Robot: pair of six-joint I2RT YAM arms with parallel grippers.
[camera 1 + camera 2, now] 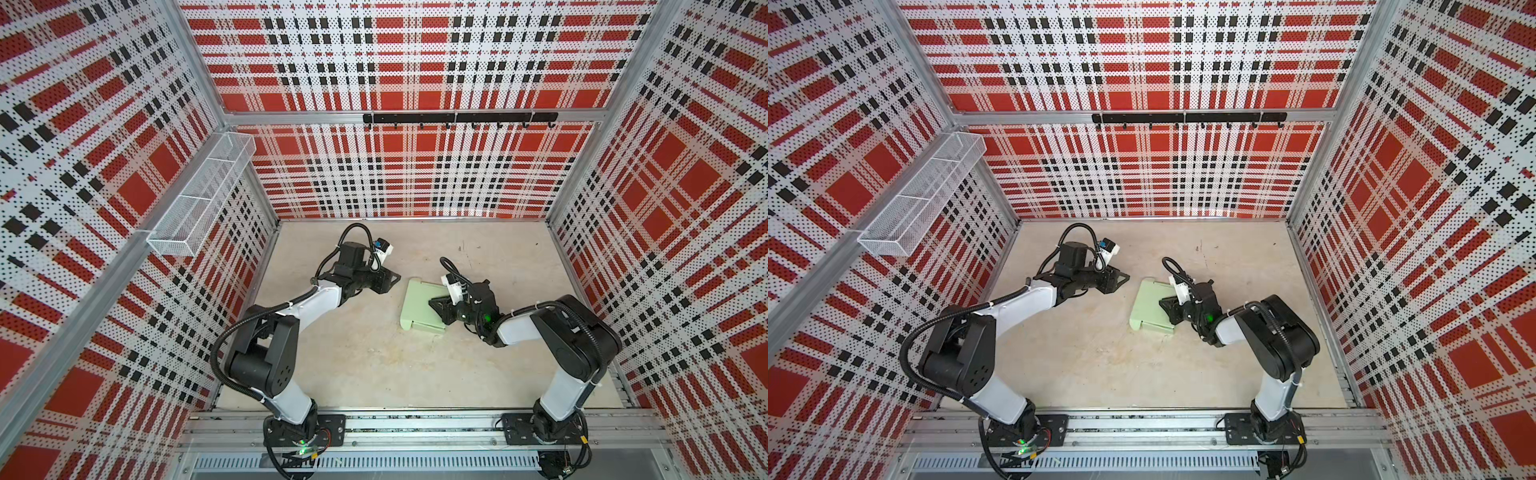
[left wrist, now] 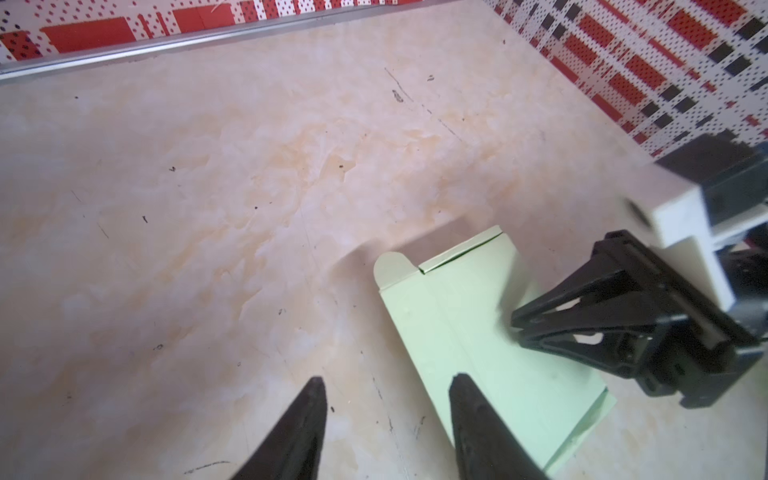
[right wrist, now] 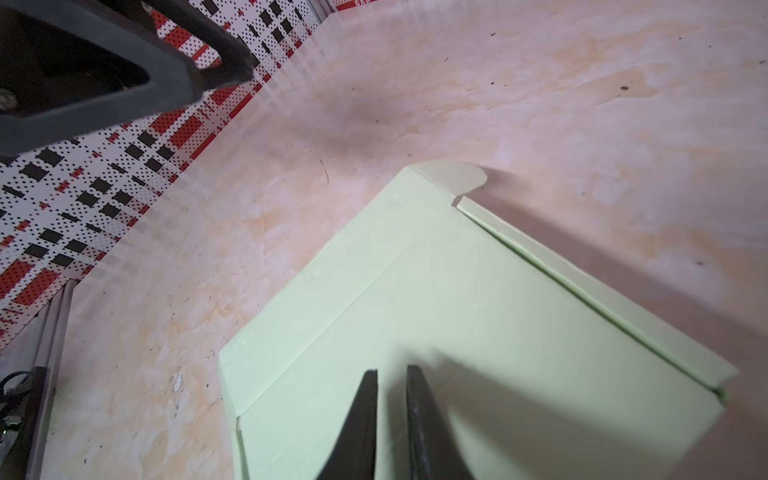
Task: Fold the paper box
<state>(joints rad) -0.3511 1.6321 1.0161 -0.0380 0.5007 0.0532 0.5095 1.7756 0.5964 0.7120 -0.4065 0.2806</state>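
On the desk point(image 1: 365, 365), the box point(image 1: 415, 306) lies nearly folded beneath my right tool point(image 3: 392, 369), tips almost together, gripping nothing, seemingly pinning the lid. My left tool point(image 2: 385, 379) hovers open beside it. The loose corner tab likely needs tucking next.

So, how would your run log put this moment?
paper box: flat, rounded tab out | right tool: nearly shut, tips over box | left tool: open, empty, beside box

Pale-green paper box point(image 1: 415, 308), folded, lying flat
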